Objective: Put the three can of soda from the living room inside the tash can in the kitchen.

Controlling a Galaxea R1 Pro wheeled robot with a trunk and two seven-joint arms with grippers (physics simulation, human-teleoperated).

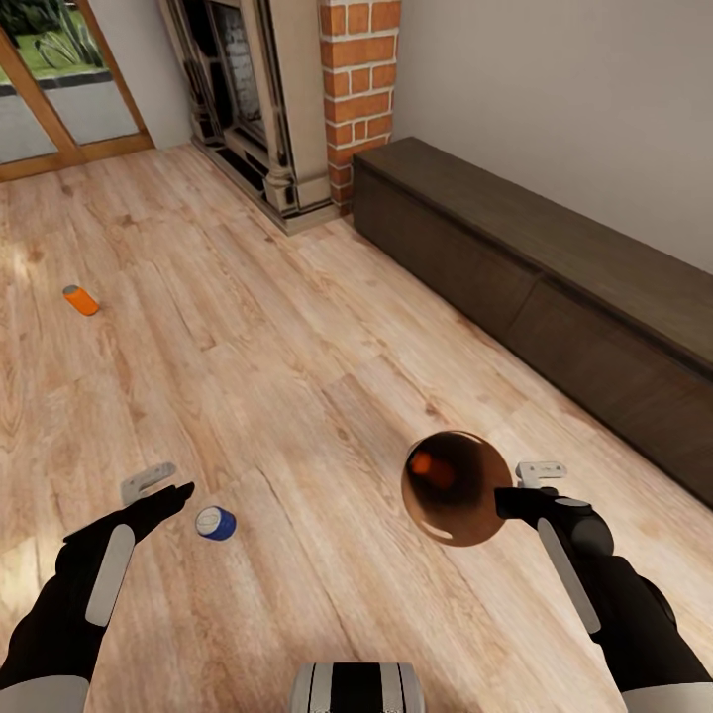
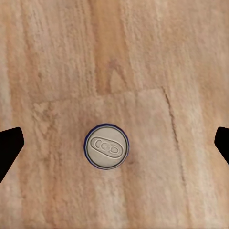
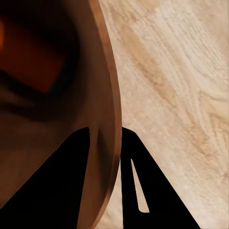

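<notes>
The left end effector [image 1: 163, 487] hangs wide open with nothing in it. The dark blue cylindrical soda can with a silver top [image 1: 215, 522] stands upright on the light wood plank floor [image 1: 297, 327], just beside it at about 4 o'clock in the head view. In the left wrist view the can's lid [image 2: 107, 146] sits centred between the two spread fingertips [image 2: 9, 143], so a good grasp should mean descending straight, keeping the can centred, and closing on its sides without tipping it.

The right end effector [image 1: 507, 500] is clamped on the rim of the small round glossy copper-brown bin [image 1: 456, 487], held tilted with an orange can [image 1: 426, 463] visible inside its dark interior.

A second bright orange can [image 1: 80, 300] stands upright toward 10 o'clock, well apart. The long dark brown low cabinet [image 1: 555, 267] and red brick fireplace [image 1: 358, 89] stand away from the blue can; nothing seems to block the approach.
</notes>
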